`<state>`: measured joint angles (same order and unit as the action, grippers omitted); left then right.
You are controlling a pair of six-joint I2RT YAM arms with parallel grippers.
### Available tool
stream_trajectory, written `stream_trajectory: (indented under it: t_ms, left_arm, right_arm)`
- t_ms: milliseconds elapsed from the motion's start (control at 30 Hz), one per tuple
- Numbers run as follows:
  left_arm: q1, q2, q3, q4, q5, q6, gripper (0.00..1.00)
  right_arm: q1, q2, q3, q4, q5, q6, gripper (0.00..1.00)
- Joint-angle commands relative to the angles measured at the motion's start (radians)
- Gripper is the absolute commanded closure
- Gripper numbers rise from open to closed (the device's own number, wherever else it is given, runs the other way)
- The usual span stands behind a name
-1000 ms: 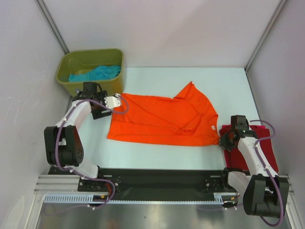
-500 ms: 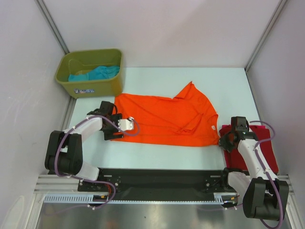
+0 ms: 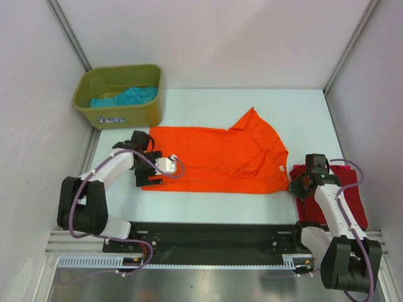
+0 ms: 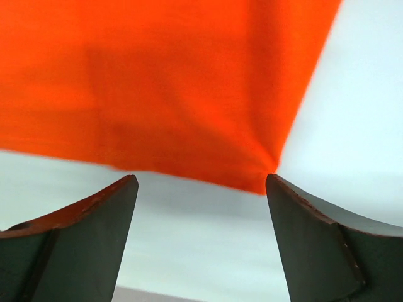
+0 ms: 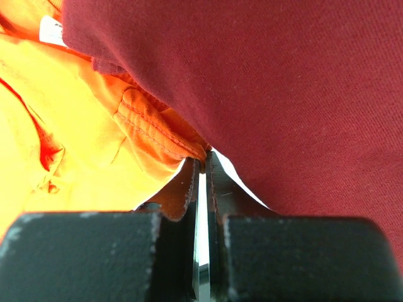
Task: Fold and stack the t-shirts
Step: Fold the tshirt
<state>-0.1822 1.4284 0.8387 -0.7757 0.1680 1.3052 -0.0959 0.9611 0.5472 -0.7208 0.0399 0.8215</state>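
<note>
Orange t-shirt [image 4: 157, 82] corner just ahead of wide-spread left pincer [image 4: 201, 182].

White links, black joints and looping purple cables [image 3: 73, 200] on both arms [image 3: 108, 168]; the left gripper [image 4: 200, 178] has dark grey curved fingers [image 4: 82, 245] with reddish top edges

Bin [image 3: 141, 115]: olive-green plastic, in the far left corner, small label on its near wall.
Table [image 3: 208, 110]: pale, smooth top.
Base plate [image 3: 208, 236]: black, along the near edge.
</note>
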Motion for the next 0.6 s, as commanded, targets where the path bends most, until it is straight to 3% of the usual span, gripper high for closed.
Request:
stream_trajectory:
  t_ms: [0, 100, 200, 400, 567]
  left_arm:
    - [0.006, -0.046, 0.183, -0.103, 0.116, -0.029, 0.11]
    - [0.007, -0.054, 0.26, -0.158, 0.131, -0.027, 0.12]
    - [0.003, -0.063, 0.226, -0.203, 0.119, -0.026, 0.13]
    - [0.0, -0.114, 0.007, -0.099, 0.035, -0.024, 0.14]
    - [-0.003, -0.114, -0.128, 0.099, -0.057, -0.03, 0.14]
  right_arm:
    - [-0.005, -0.005, 0.002, 0.02, -0.003, -0.018, 1.0]
    - [-0.005, -0.009, 0.0, 0.02, -0.005, -0.019, 1.0]
    - [-0.005, -0.012, -0.004, 0.023, 0.0, -0.018, 1.0]
    - [-0.005, -0.01, -0.018, 0.034, -0.006, -0.013, 1.0]
    - [-0.005, -0.013, -0.016, 0.027, 0.0, -0.012, 1.0]
